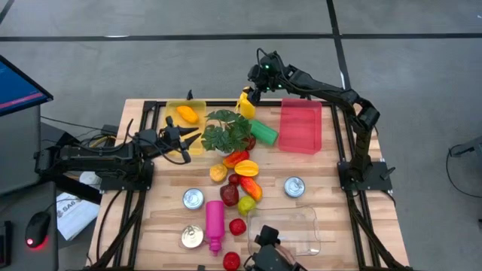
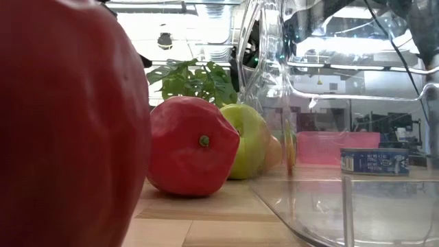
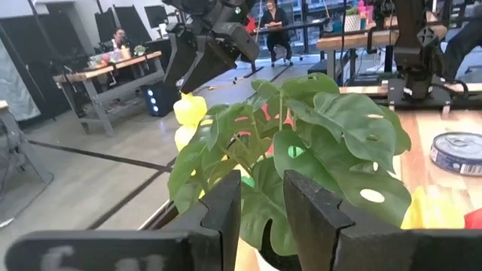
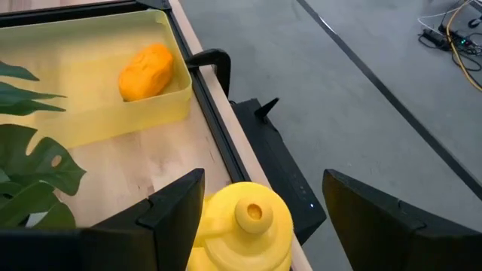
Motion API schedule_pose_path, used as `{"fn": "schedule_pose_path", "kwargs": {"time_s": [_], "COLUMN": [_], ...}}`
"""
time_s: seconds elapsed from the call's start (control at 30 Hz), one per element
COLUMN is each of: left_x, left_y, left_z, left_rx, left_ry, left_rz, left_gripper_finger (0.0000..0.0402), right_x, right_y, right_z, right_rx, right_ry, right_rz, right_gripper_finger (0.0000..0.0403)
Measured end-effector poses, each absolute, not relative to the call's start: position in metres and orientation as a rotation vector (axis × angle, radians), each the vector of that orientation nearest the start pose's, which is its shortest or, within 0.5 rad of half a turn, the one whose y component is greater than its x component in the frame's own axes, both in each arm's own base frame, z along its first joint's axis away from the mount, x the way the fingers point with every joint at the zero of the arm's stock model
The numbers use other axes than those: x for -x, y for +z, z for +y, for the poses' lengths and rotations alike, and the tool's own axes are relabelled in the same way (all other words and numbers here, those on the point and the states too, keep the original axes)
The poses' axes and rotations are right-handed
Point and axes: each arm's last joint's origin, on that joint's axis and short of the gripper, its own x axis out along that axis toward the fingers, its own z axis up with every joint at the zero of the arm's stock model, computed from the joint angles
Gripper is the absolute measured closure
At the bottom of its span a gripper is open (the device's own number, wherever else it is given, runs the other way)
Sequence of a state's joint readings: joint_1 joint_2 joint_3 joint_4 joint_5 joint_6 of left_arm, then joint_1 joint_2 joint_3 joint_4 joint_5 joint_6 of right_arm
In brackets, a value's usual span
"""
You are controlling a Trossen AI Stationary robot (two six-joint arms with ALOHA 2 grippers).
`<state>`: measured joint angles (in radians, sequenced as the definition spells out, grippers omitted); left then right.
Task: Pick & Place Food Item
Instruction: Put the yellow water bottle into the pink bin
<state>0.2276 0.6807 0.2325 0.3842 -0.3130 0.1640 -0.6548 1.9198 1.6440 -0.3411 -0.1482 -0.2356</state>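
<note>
Hovering wide over the yellow bottle [image 4: 239, 226], right end effector [image 4: 256, 207] has its upright cap directly between both fingers.

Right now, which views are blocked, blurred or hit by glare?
Low view: a blurred red fruit right at the lens fills the left side, and the clear container throws bright reflections. Left wrist view: the plant hides most of the table. High and right wrist views are evenly lit; yellow bottle is sharp.
</note>
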Motion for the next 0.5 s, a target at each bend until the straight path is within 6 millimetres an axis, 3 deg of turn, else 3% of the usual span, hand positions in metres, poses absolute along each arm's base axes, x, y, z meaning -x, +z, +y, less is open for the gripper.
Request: {"fn": "schedule_pose_path", "kwargs": {"time_s": [0.5], "left_x": [-0.1508], "left_y": [0.2136], "left_z": [0.0441], "left_rx": [-0.149], "left_ry": [0.536], "left_rz": [0.084], "left_gripper_finger": [0.0312], "right_x": [-0.3522], "right_y": [0.287], "right_z": [-0.2656], "right_rx": [-0.052], "right_ry": [-0.431], "right_rz": [0.616], "right_gripper_finger": [0.0138]}}
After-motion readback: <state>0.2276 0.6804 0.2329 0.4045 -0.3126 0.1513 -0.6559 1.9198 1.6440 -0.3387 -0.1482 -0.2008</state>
